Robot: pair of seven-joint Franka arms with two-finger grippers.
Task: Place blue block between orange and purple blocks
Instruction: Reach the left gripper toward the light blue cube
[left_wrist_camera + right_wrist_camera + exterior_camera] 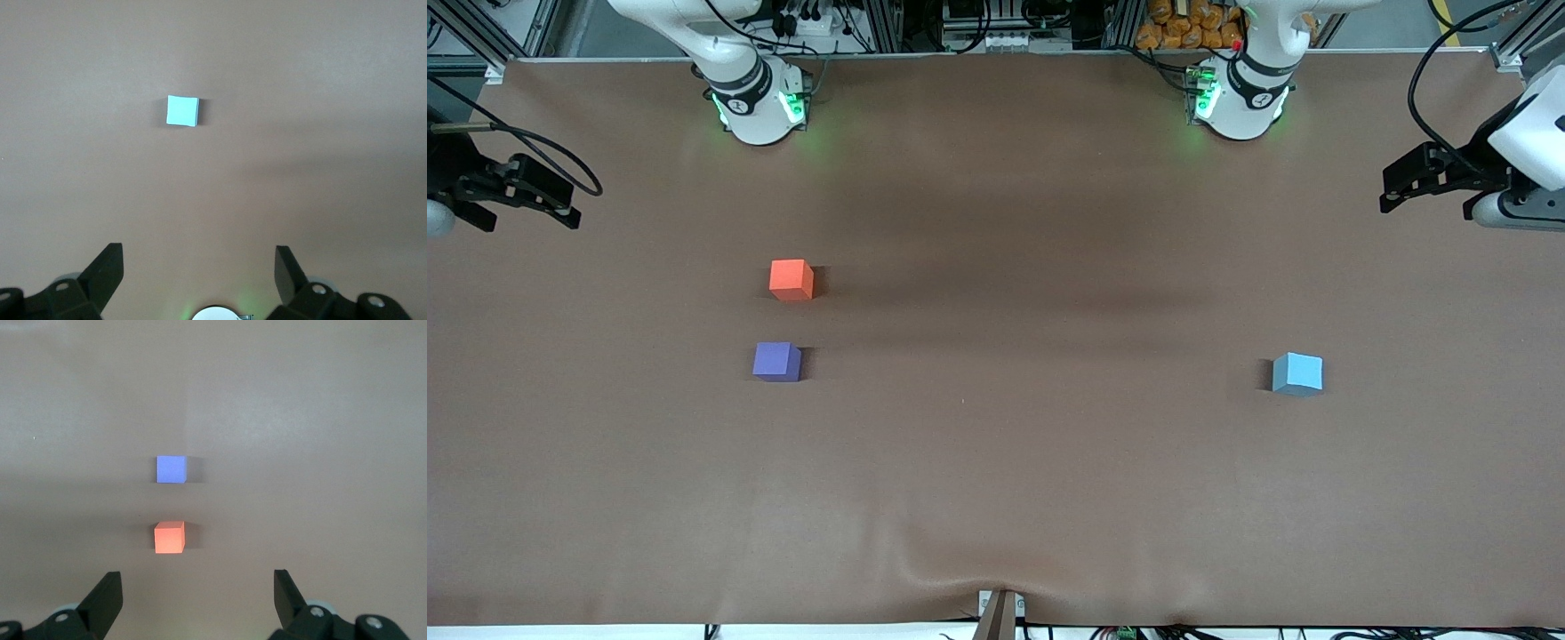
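Ahead of the spread fingers [107, 270] of the raised left gripper [199, 267], the small sky-blue matte cube [1297, 373] is seen alone on the brown table [996, 462]; ahead of the right gripper's [197, 590] spread fingers [105, 593], the orange-red matte cube [791, 279] and violet-purple matte cube [776, 362] are set apart, a gap between them.

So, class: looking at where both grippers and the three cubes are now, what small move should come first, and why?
Probably the left gripper should travel over the blue block and descend. It hangs open near its end of the table, where that cube lies, while the orange block and purple block sit toward the right arm's end with a gap between.
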